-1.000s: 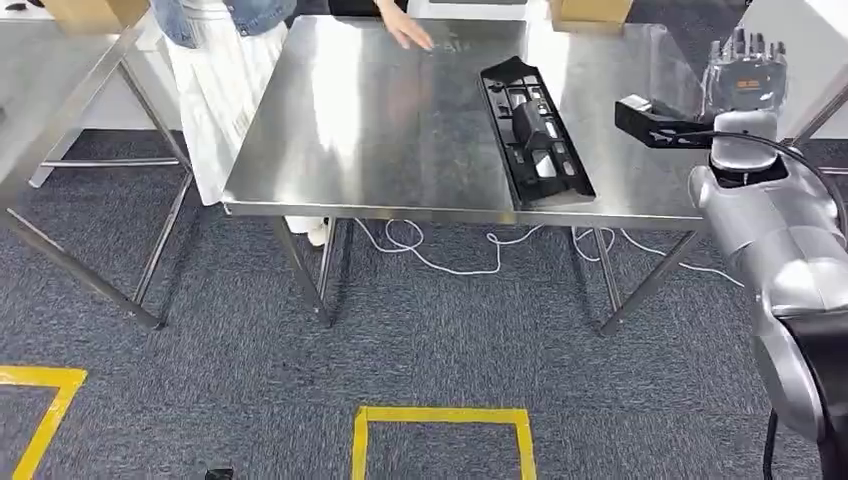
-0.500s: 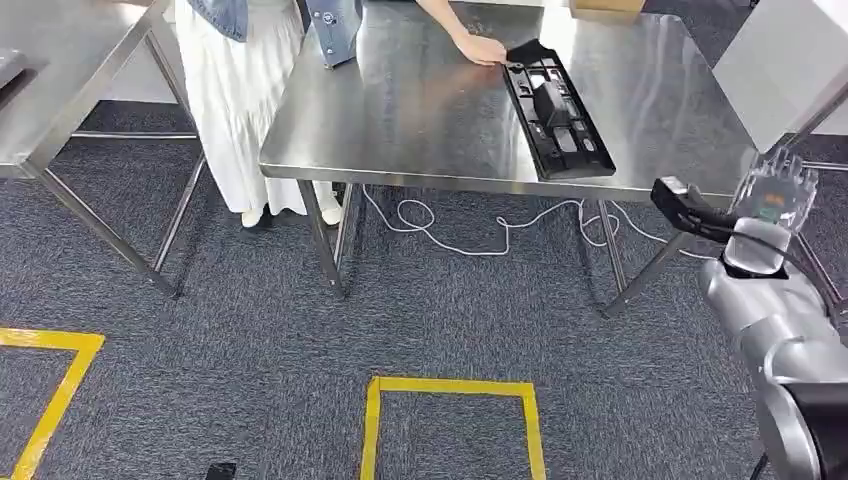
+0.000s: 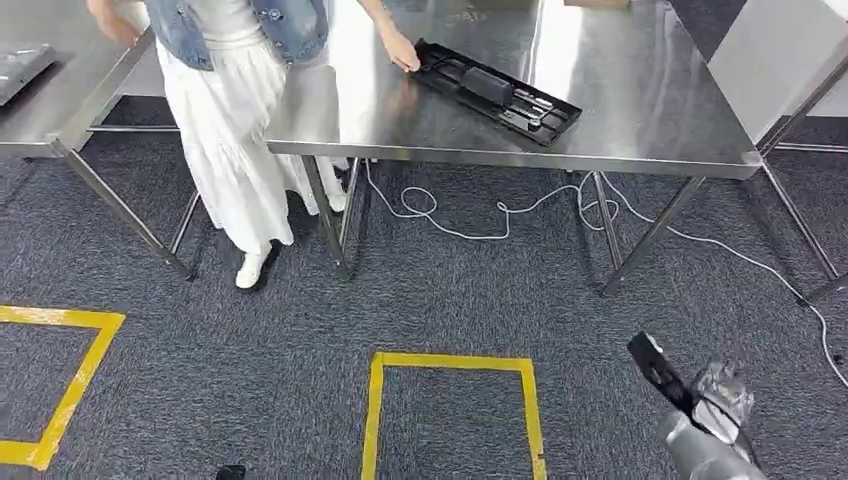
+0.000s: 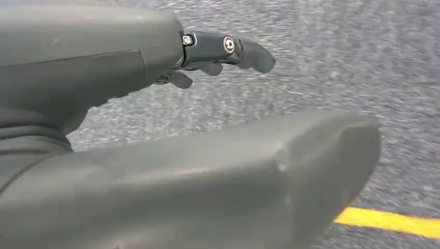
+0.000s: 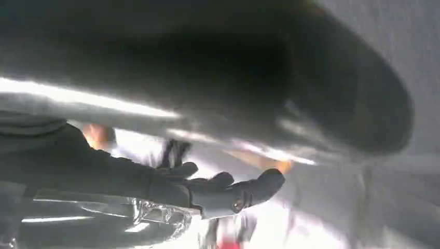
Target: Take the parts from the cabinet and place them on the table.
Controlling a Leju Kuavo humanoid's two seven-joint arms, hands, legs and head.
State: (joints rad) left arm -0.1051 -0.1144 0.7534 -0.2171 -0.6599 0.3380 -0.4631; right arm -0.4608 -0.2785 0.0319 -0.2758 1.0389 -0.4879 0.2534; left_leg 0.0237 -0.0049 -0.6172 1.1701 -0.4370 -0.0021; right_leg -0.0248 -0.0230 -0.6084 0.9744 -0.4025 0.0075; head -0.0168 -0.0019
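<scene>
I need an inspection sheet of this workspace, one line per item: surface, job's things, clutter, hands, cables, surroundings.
Surface: steel table, shiny, bare around the part.
Job's things: black part lies flat on the table; a person's hand touches its end.
Clutter: nothing seen.
Hands: left hand over the carpet, holding nothing, fingers apart; right hand low by the floor, grip unclear.
Cables: white cable loose under the table.
Surroundings: grey carpet, yellow floor tape, second table.
</scene>
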